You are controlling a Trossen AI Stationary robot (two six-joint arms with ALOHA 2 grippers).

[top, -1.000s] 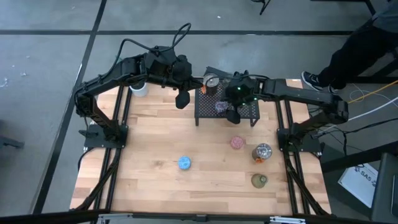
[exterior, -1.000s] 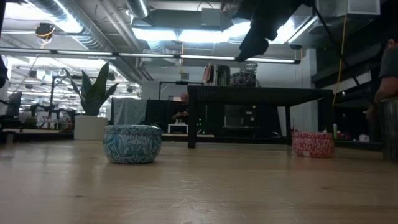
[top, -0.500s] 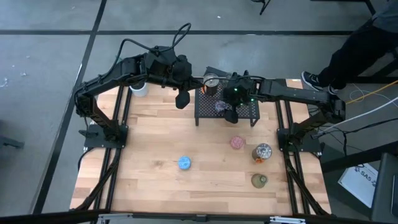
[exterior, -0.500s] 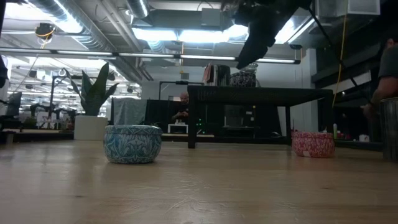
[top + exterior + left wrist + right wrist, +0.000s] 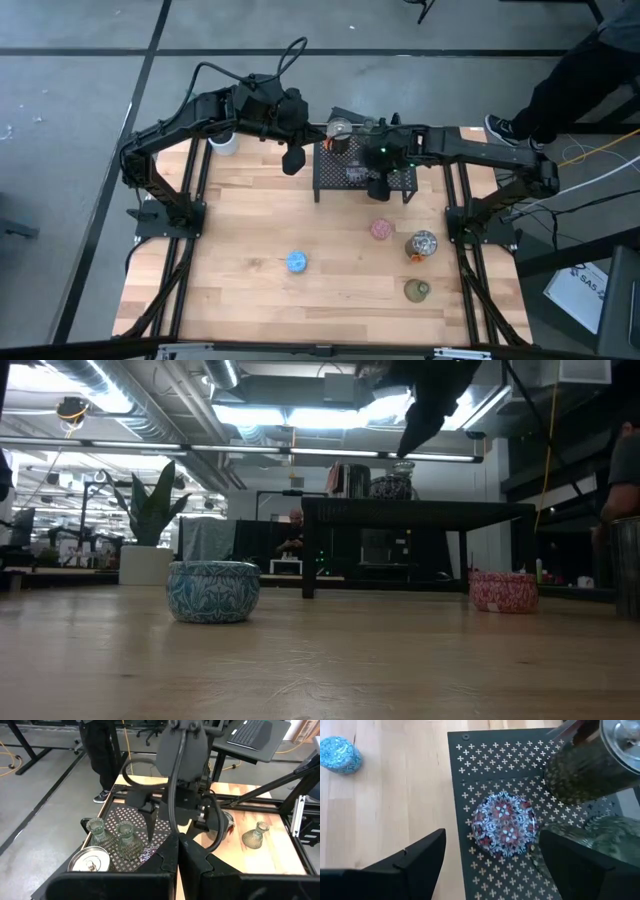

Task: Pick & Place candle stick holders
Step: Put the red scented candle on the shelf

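Note:
A black mesh rack (image 5: 365,172) stands at the table's far side. On it rest a purple-speckled holder (image 5: 505,823), a silvery holder (image 5: 340,130) and olive glass holders (image 5: 127,842). My right gripper (image 5: 492,865) hangs open above the rack, a finger on either side of the purple-speckled holder and clear of it. On the table stand a blue holder (image 5: 297,262), a pink one (image 5: 381,229), a silvery one (image 5: 421,244) and an olive one (image 5: 416,290). My left gripper (image 5: 293,158) is shut, raised left of the rack, and holds nothing.
A white pot (image 5: 224,143) with a green plant (image 5: 150,510) stands at the far left corner. Bare wood lies between the blue holder and the table's left edge. A person (image 5: 570,80) stands beyond the far right corner.
My right gripper has swung a little and tipped more steeply downward above the rack, with its fingers still open. The holders have kept their places.

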